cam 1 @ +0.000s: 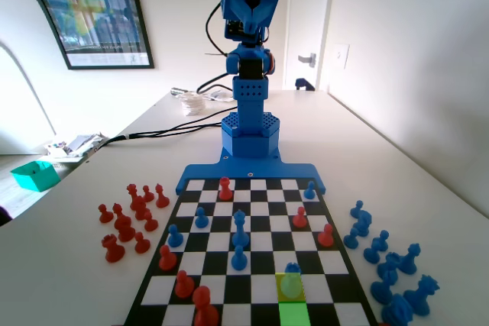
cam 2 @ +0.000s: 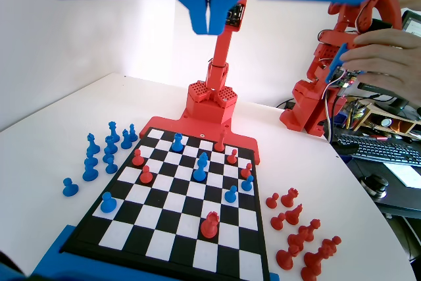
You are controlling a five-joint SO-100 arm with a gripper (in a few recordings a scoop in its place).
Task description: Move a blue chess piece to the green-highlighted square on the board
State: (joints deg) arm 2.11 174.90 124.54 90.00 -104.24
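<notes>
Tool (cam 2: pixel 208 21) pressed together hangs high above the board (cam 1: pixel 252 188) on a white table (cam 1: pixel 397 158).

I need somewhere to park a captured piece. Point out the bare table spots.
Fixed view: bare table between the blue arm's base and the right wall, and left of the base by the cables. Crowded: red pieces left of the board, blue pieces on its right.
</notes>
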